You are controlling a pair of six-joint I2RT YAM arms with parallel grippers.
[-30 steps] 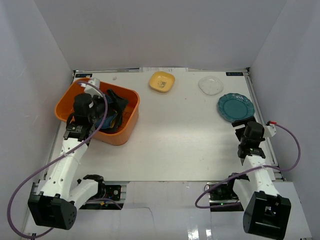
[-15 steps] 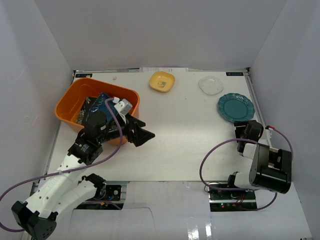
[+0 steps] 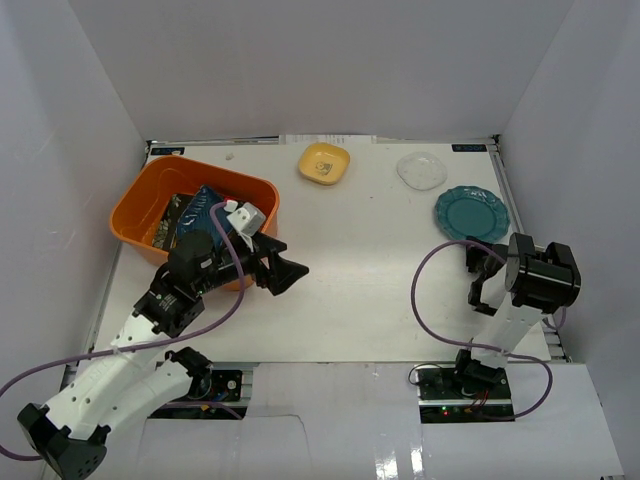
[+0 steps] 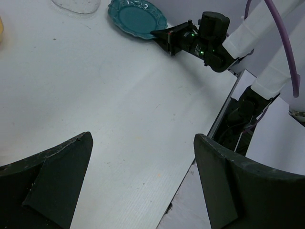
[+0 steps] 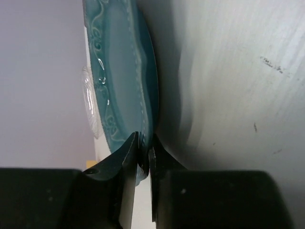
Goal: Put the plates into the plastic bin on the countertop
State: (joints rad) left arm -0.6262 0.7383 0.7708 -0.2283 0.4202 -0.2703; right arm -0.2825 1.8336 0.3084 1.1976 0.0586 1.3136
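Observation:
The orange plastic bin [image 3: 130, 205] stands at the left of the white countertop [image 3: 370, 270] with dark plates [image 3: 192, 212] inside it. My left gripper [image 3: 290, 270] [image 4: 143, 138] hangs open and empty over the countertop just right of the bin. A small yellow square plate [image 3: 324, 163] and a clear round plate [image 3: 421, 170] [image 4: 76, 5] lie along the back. The teal scalloped plate [image 3: 471, 213] [image 5: 124, 71] [image 4: 136, 16] lies at the right. My right gripper [image 3: 478, 250] [image 5: 144, 143] is shut on its near rim, one finger above and one below.
White walls enclose the countertop on three sides. The right wall stands close beside the teal plate and the right arm. Purple cables loop from both arms near the front edge [image 3: 430, 290].
The left arm has come out of the bin and swung right, open, with the dark plates left inside. The right wrist has turned and its jaws have closed on the teal plate's rim.

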